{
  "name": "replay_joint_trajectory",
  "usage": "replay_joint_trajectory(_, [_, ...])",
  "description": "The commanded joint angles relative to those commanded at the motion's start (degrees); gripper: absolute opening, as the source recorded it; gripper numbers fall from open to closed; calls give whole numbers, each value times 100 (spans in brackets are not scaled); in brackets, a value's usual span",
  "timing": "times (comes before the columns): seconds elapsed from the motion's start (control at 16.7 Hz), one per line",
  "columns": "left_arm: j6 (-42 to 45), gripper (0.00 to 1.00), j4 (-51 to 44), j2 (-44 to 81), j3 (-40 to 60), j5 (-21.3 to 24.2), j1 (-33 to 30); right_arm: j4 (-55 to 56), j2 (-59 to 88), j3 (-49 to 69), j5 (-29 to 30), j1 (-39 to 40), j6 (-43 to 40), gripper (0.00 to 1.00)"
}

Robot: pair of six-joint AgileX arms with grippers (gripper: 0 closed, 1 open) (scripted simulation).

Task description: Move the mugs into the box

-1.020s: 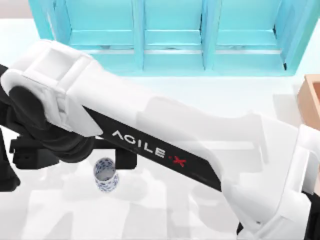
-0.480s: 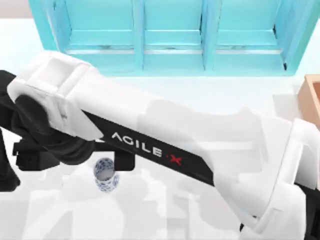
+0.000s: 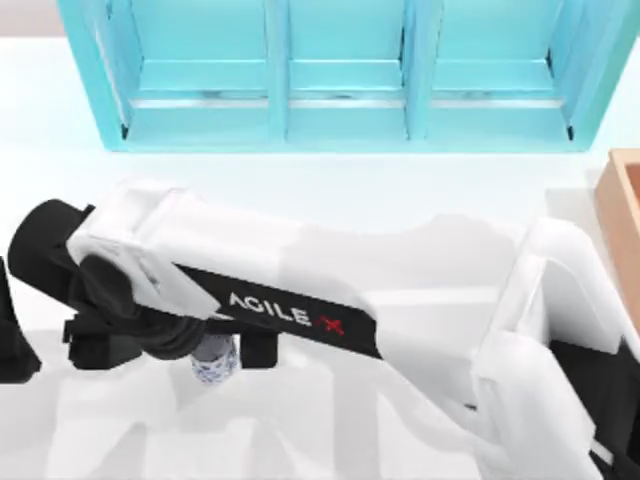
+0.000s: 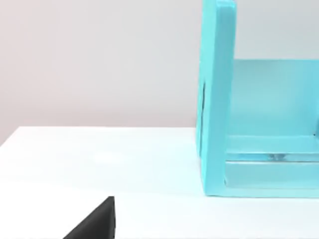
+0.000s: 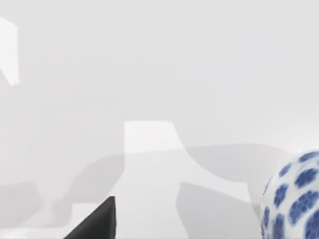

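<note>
White surface [image 3: 330,190] spans the top view; a turquoise shelf unit [image 3: 345,75] stands along its edge at 12 o'clock, with three open bays facing the camera; in the left wrist view the shelf unit's end wall [image 4: 217,99] stands upright on the surface; the right arm [image 3: 300,290] lies across the lower half of the top view, running from 4 o'clock to 9 o'clock, AgileX lettering on its black side panel; the tan box [image 3: 622,220] shows partly at the 3 o'clock edge, well apart from the mug; the right hand [image 3: 215,350] sits at 8 o'clock directly over one mug [image 3: 213,362], whose blue-patterned wall shows just below the wrist; the opening of this hand and any hold on the mug: cannot tell; the right wrist view shows the mug's patterned side [image 5: 294,199] close by; the left hand [image 3: 12,345] is parked at the 9 o'clock edge; opening: cannot tell.
</note>
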Motion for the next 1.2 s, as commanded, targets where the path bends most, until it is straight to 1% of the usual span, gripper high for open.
replay_joint_trajectory(0.24, [0, 100, 0, 0, 0, 0, 0, 34, 0, -33, -1, -6, -6, 100])
replay_joint_trajectory(1.02, [0, 100, 0, 0, 0, 0, 0, 34, 0, -33, -1, -6, -6, 2])
replay_joint_trajectory(1.08, [0, 100, 0, 0, 0, 0, 0, 34, 0, -33, -1, -6, -6, 0])
replay_joint_trajectory(1.2, [0, 100, 0, 0, 0, 0, 0, 34, 0, -33, -1, -6, -6, 0])
